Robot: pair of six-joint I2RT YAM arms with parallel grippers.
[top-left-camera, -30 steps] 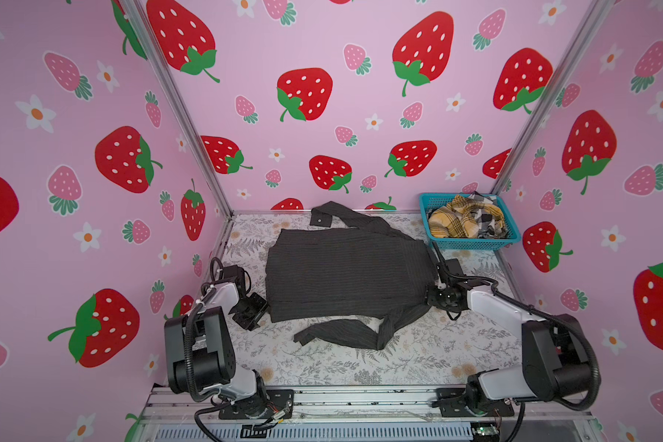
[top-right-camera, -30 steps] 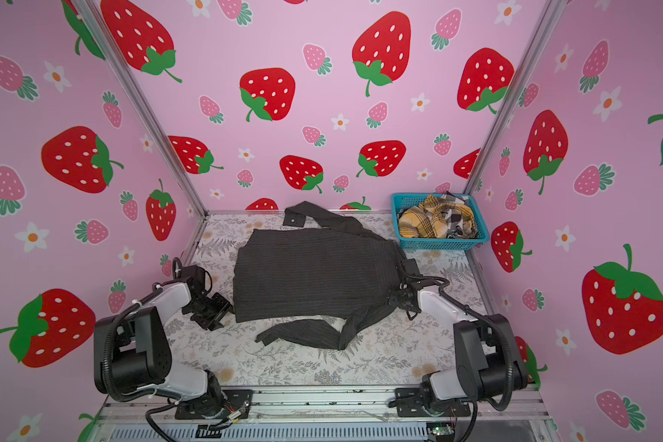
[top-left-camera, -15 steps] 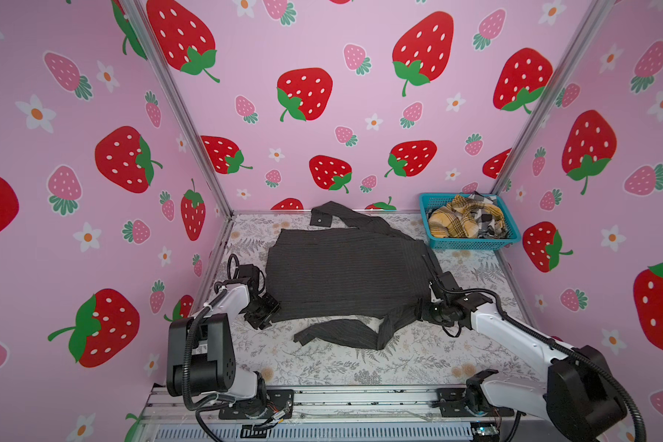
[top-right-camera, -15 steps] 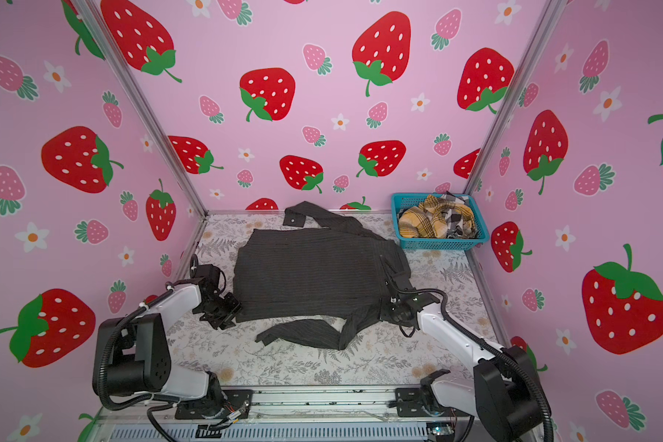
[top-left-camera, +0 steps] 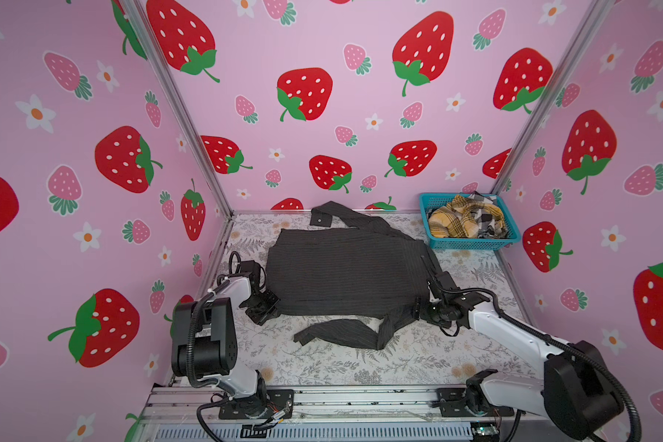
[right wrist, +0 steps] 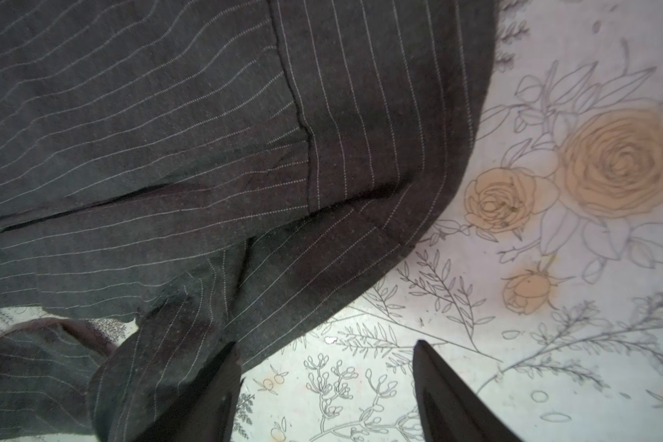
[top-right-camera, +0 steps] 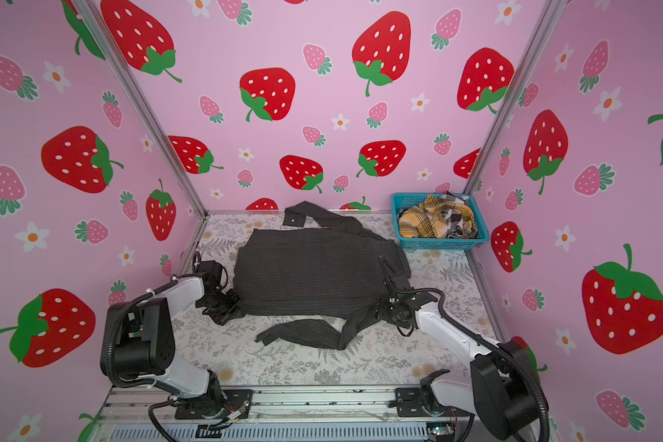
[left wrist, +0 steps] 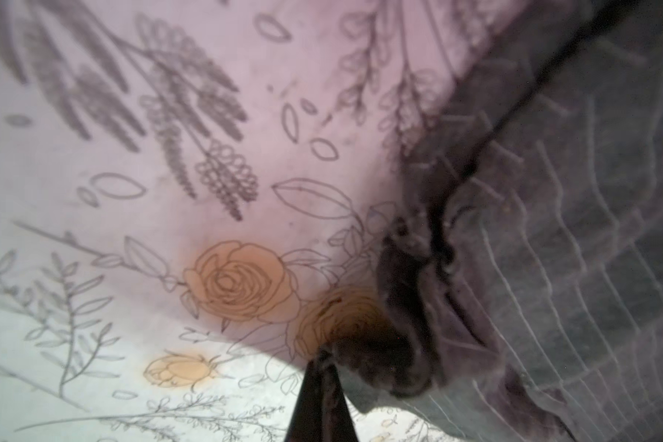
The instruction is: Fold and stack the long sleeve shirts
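A dark charcoal pinstriped long sleeve shirt (top-left-camera: pixel 345 275) (top-right-camera: pixel 307 275) lies spread flat on the floral table, one sleeve trailing toward the front, the other toward the back wall. My left gripper (top-left-camera: pixel 274 306) (top-right-camera: pixel 238 306) sits at its front left corner. In the left wrist view that gripper (left wrist: pixel 322 356) is shut, with bunched hem cloth (left wrist: pixel 399 306) pinched at its tips. My right gripper (top-left-camera: pixel 418 310) (right wrist: pixel 328 352) stands open at the shirt's front right edge, where the front sleeve (right wrist: pixel 161 363) begins. One finger (right wrist: pixel 223 382) overlaps the cloth edge; bare table shows between the fingers.
A teal mesh basket (top-left-camera: pixel 471 243) (top-right-camera: pixel 441 243) stands at the back right corner. It holds a crumpled mustard plaid shirt (top-left-camera: pixel 452 222) and a black-white check shirt (top-left-camera: pixel 487 220). Pink strawberry walls close in three sides; the arm bases stand along the front rail.
My left gripper slid in to the shirt's front left corner and shut on the hem. My right arm drew back slightly toward the front, to the sleeve's root, still open.
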